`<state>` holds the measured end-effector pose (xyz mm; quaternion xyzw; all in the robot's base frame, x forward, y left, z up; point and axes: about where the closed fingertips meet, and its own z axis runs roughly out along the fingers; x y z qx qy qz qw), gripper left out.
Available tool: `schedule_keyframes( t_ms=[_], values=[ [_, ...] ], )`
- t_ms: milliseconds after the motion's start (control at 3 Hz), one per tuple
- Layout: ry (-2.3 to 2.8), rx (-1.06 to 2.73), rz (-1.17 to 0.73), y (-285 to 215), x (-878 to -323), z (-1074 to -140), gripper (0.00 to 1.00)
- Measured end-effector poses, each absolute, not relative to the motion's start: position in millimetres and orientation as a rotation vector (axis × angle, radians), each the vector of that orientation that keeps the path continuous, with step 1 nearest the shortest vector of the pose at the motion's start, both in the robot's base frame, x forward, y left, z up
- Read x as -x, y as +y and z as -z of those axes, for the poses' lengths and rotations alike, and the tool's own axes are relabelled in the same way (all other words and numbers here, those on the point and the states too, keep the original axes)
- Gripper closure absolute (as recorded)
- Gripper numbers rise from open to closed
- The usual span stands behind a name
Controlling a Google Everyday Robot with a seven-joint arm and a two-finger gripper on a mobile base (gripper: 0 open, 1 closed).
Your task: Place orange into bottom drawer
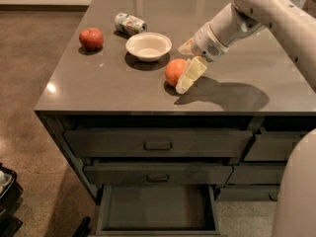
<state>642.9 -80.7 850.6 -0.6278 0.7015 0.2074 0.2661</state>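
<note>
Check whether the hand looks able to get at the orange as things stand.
Probably yes: the hand sits right at the orange on the countertop, fingers open about it; the white bowl stands apart, clear of the approach.
</note>
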Motion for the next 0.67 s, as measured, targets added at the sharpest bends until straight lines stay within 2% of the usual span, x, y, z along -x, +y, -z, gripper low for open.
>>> schedule_keyframes(
  t_ms=[333, 667],
  values=[
    [1.885, 1.676, -0.603, -63.0, -653.0, -849.6, 0.17],
    [1.884, 1.671, -0.613, -59.0, -655.2, -849.4, 0.40]
  ],
)
